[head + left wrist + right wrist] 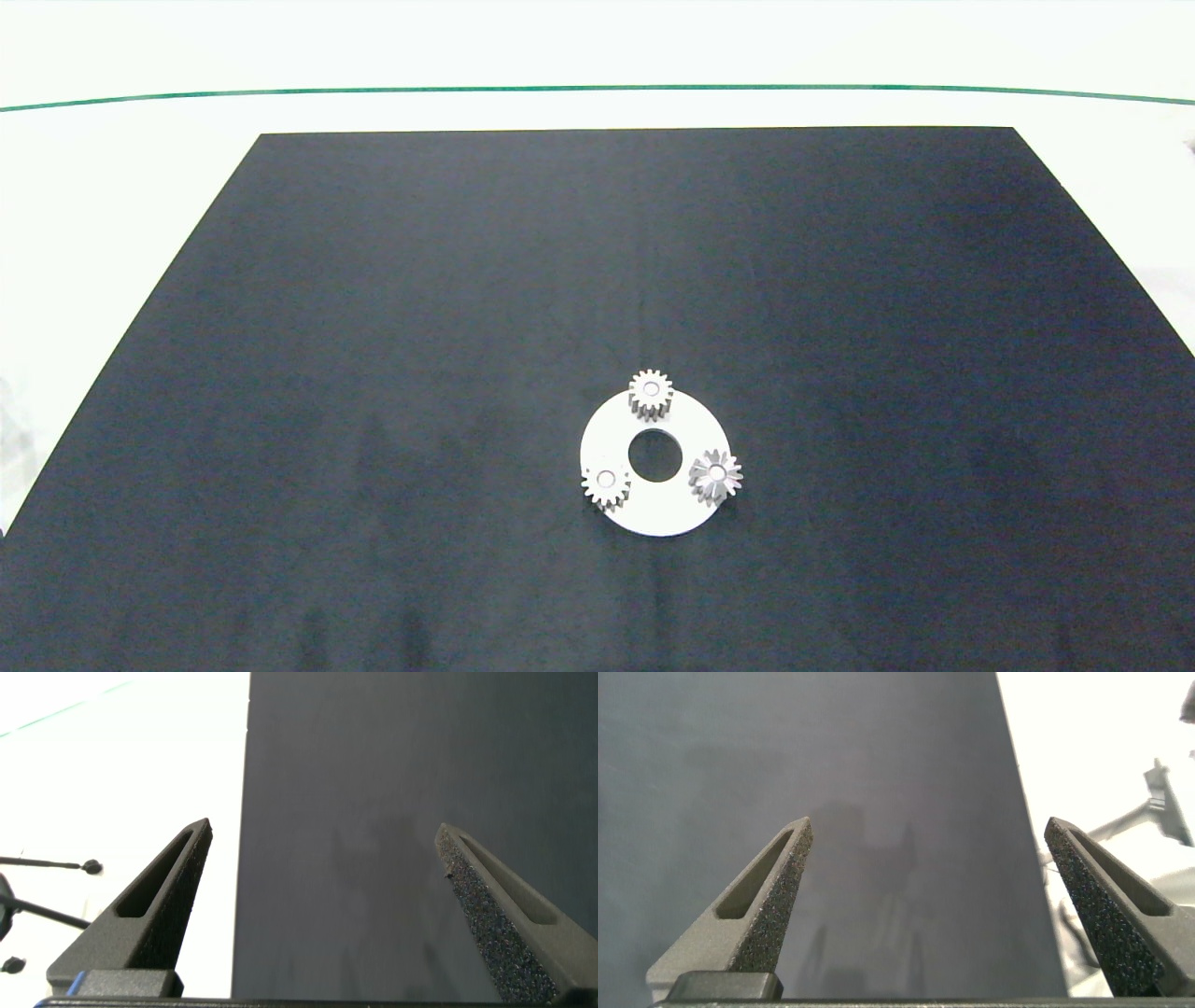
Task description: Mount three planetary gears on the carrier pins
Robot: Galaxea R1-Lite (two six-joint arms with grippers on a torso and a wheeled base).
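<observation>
1. Black mat (373,373) on a white table (112,187) carries one white carrier disc (658,513), laid flat near the front centre.
2. Three planetary gears (651,387) are seated on its pins, holes upward.
3. Left gripper (322,840) and right gripper (924,835) are spread wide, holding nothing.

The grey two-fingered left gripper (322,845) hangs with fingers spread wide, empty; the matching right gripper (924,840) likewise, gaping and empty.

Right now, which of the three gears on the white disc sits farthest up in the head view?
The gear at the disc's far edge; the other two gears flank the central hole lower down.
</observation>
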